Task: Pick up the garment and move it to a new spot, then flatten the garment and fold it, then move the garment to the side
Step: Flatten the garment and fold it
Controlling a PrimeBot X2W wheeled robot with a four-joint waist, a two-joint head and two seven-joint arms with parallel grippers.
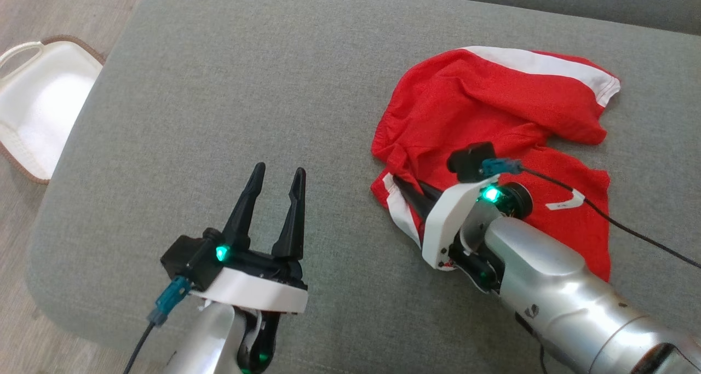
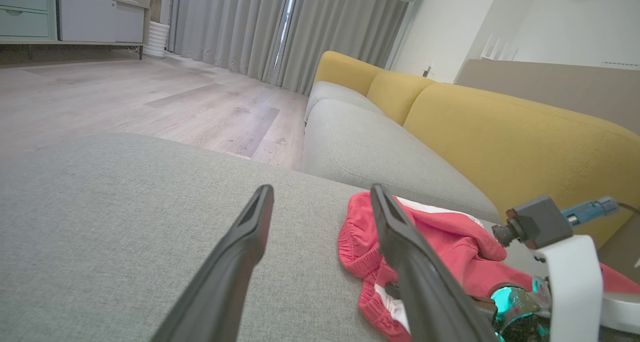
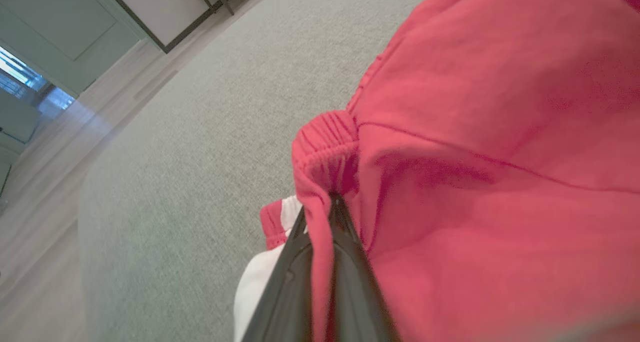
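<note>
Basket [image 1: 38, 105], white, sits on the floor [image 1: 33, 7] off the cushion's left edge. The grey cushion [image 1: 219, 78] carries the rest.

Left gripper [image 1: 279, 168] is near the cushion's front edge, left of middle. Its fingers are spread wide with nothing between them, well apart from the cloth.

Right gripper [image 1: 408, 190] is right of middle, jaws pressed together on a fold at the garment's left edge. The right wrist view shows red cloth pinched between the fingers [image 3: 350, 282], just below the ribbed waistband [image 3: 325, 131].

Garment [image 1: 493, 105] is a pair of red shorts with white stripes [image 1: 536, 62]. It lies crumpled on the cushion's right half, reaching toward the back edge.

Handling, my read:
- Light, thin, soft and limp; not fragile.
- Probably not slippery on the woven cushion, so it likely drags a bit rather than slides.
- Lifted from one pinch it should hang as a bunch, so it would need spreading again at the new spot.
- The waistband looks the thickest, firmest part and the best place to hold. The present grip beside it looks fine for carrying.
- For flattening, two holds would be better, one at each end of the waistband, pulled apart.

Counts: 1 basket, 1 cushion, 2 grippers, 1 garment, white stripes seen at two spots.
</note>
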